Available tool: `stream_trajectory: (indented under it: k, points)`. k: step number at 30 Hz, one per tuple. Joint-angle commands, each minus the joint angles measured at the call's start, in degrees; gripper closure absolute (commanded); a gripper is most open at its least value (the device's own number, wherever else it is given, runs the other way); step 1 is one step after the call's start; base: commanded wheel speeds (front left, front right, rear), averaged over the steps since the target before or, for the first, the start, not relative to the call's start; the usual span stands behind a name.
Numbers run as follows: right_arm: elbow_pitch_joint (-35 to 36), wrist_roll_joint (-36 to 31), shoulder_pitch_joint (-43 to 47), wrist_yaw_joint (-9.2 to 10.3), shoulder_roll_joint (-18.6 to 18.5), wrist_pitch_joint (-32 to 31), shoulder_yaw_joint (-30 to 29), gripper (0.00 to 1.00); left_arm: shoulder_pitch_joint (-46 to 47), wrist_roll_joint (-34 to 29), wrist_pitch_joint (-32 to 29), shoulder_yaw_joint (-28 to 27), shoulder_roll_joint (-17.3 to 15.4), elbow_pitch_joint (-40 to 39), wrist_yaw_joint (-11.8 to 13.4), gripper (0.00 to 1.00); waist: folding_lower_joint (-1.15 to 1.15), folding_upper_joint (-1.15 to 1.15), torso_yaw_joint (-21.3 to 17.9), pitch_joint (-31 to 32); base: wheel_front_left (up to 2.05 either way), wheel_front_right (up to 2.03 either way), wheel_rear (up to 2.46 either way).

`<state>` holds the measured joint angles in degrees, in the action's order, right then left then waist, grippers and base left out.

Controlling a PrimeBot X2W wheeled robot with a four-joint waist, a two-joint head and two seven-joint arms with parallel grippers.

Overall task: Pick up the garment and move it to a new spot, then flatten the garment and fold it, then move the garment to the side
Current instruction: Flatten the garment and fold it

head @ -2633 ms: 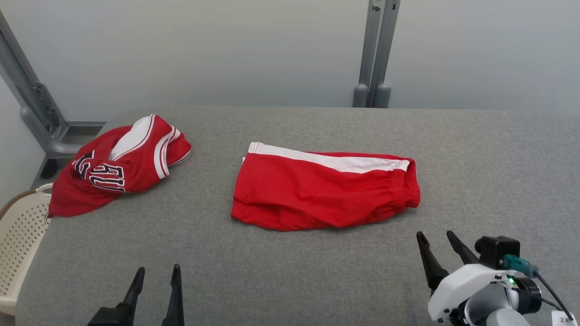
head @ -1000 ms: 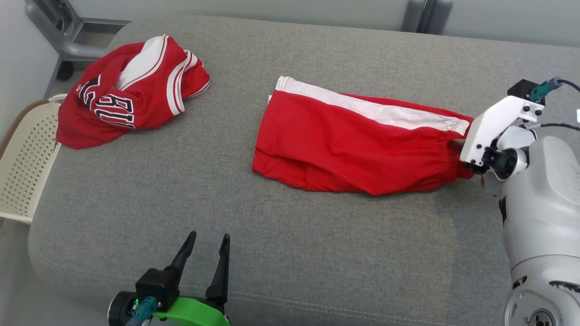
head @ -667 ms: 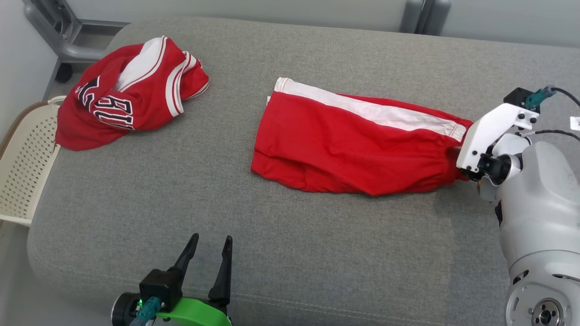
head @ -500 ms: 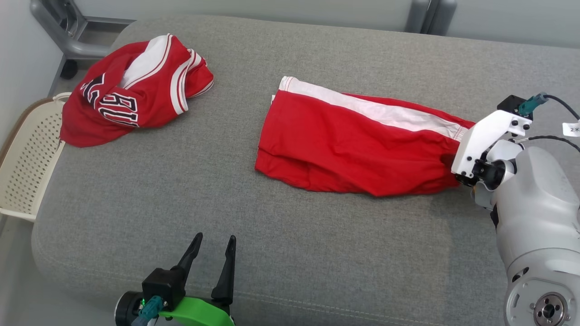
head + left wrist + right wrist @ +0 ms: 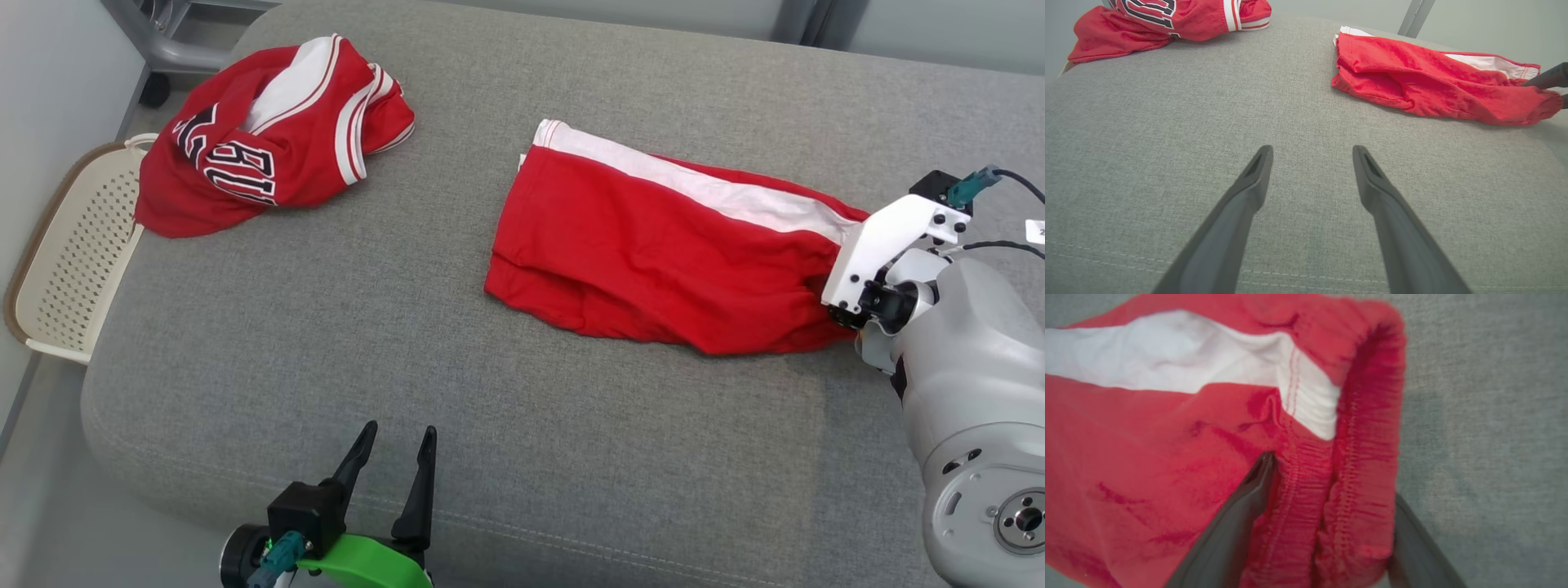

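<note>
Since the earliest frame the right gripper (image 5: 1333, 477) has been brought from the near right of the desk (image 5: 408, 343) to the waistband end of the red shorts (image 5: 653, 261). Its jaws are spread, and the gathered waistband lies between them, not pinched. The shorts are laid out at the middle-right of the desk. The left gripper (image 5: 398, 429) is held over the near edge, with its jaws spread and empty. A crumpled red jersey (image 5: 269, 139) is seen at the far left corner, just beside a cream basket (image 5: 65, 253).

Shorts (image 5: 1147, 457) blurry in R wrist cam; jersey (image 5: 310, 155) txt part-hidden in folds.
</note>
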<state>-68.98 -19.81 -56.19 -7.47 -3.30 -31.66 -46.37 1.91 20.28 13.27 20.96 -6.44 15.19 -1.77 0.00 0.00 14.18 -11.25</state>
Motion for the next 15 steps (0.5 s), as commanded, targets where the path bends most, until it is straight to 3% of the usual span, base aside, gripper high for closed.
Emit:
stream_trajectory:
  k: [1,2,3,5,6,15]
  points:
    - [-1.8,-1.2,0.1,-0.05,0.8,0.0,-1.0,0.0,1.3,0.3,0.4,0.1,0.0,0.3,-0.2,0.0,0.0,0.0,0.4,-0.4,0.0,0.0,0.0]
    - [-2.1,-1.8,-0.1,-0.05,0.8,0.1,-1.7,0.06,1.4,0.3,0.4,0.2,0.1,0.4,-0.2,0.0,0.0,0.0,0.4,-0.4,0.0,0.0,0.0]
    - [-2.4,-2.6,-0.4,-0.05,0.9,0.3,-2.2,0.36,1.5,0.4,0.4,0.2,0.1,0.6,-0.2,0.0,0.0,0.0,0.5,-0.4,0.0,0.0,0.0]
    - [-2.9,-4.1,-0.7,-0.05,0.9,0.7,-3.0,0.73,1.5,0.6,0.6,0.2,0.2,0.8,-0.1,0.0,0.0,0.0,0.5,-0.3,0.0,0.0,0.0]
    - [-2.9,-4.7,-0.9,-0.05,0.9,1.2,-3.5,1.0,1.5,0.7,0.6,0.2,0.2,0.9,0.0,0.0,0.0,0.0,0.4,-0.2,0.0,0.0,0.0]
    - [3.0,-14.2,-0.6,0.02,0.3,0.6,-6.0,1.0,1.2,1.2,0.9,-0.1,-0.4,1.5,0.4,0.0,0.0,0.0,-1.8,1.8,0.0,0.0,0.0]
